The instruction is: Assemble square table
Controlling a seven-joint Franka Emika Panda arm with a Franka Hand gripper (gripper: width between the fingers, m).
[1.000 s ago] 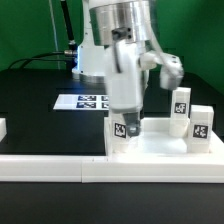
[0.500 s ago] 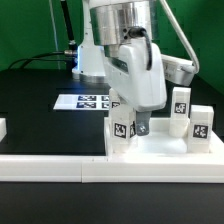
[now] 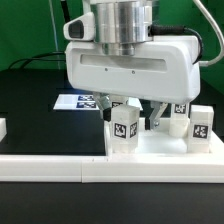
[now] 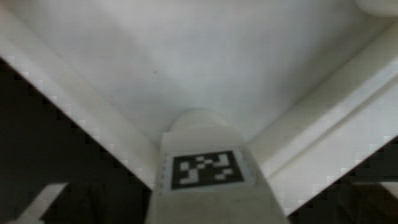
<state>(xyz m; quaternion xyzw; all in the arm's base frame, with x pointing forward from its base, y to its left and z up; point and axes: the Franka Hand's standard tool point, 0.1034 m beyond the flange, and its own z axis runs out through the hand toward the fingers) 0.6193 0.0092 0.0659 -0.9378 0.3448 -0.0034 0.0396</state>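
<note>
The square table's white slab (image 3: 158, 147) lies on the black table at the exterior view's right. A white leg with a tag (image 3: 123, 130) stands on its near corner. Two more tagged legs (image 3: 180, 115) (image 3: 201, 124) stand at the right. My gripper (image 3: 135, 113) hangs just above and behind the near leg. Its broad side faces the camera and its fingers (image 3: 155, 117) are spread apart, holding nothing. In the wrist view the tagged leg (image 4: 206, 168) stands on the slab (image 4: 196, 70) right below me. My fingers do not show clearly there.
A long white L-shaped rail (image 3: 50, 166) runs along the front edge. The marker board (image 3: 82, 100) lies behind the gripper on the black table. A small white part (image 3: 3, 127) sits at the far left edge.
The hand has turned about its vertical axis, from narrow side to broad side facing the camera. The legs and slab have not moved.
</note>
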